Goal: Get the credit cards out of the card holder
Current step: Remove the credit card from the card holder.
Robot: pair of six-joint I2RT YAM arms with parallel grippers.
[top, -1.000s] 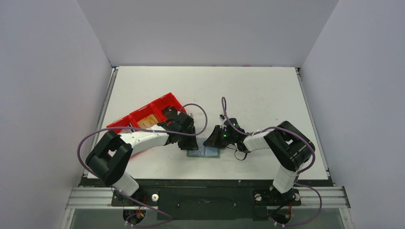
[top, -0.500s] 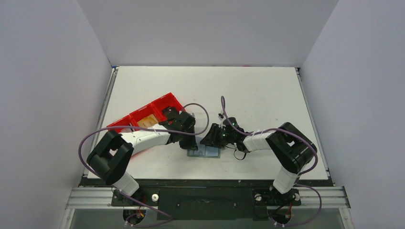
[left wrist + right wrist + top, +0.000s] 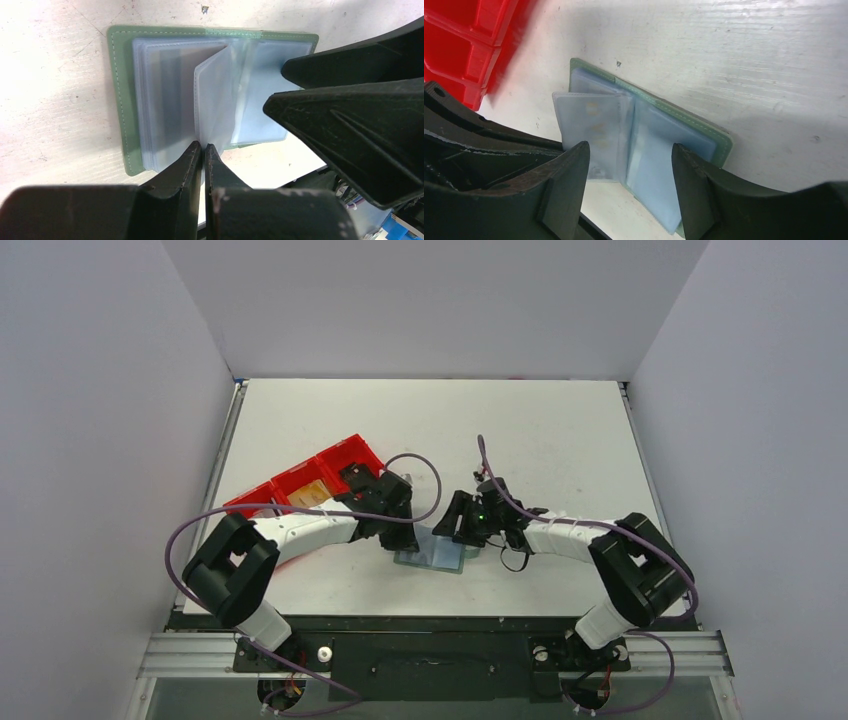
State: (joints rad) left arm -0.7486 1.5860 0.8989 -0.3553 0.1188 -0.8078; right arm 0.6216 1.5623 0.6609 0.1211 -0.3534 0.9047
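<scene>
The card holder lies open on the table, a grey-green cover with clear plastic sleeves inside. My left gripper is shut on the lower edge of one sleeve, which stands up from the spine. Just right of the holder, my right gripper hangs open, its fingers over the holder's right half without touching it. Faint tan marks show through the raised sleeve; I cannot tell whether a credit card sits in it. A tan-yellow card lies in the red tray.
The red three-compartment tray stands left of the holder, right behind my left arm; its corner shows in the right wrist view. The table's near edge runs close below the holder.
My right gripper has opened and drawn back to the right. My left gripper has shut on a sleeve, and the holder has turned slightly.
</scene>
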